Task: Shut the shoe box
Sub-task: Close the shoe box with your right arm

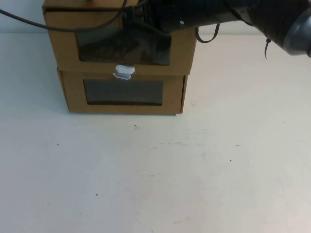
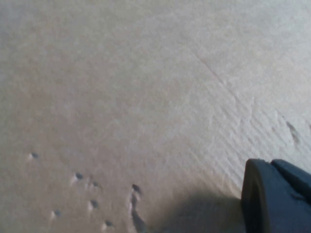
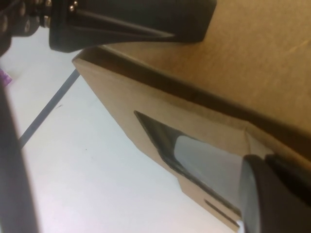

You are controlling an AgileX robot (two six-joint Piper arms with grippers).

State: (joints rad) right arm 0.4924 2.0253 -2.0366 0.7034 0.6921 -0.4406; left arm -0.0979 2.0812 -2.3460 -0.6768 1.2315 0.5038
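Closely, left end effector (image 2: 277,199) over tabletop; right end effector (image 3: 274,194) by shoe box (image 1: 63,43) front; grips indiscernible

A dark, rounded fingertip of the left gripper (image 2: 274,196) sits close over a pale tabletop pocked with small dents.

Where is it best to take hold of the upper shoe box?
On the shoe box, take the white tab at the front's lower edge, from the front: it alone sticks out. Right tool is near that front; left tool faces bare tabletop.
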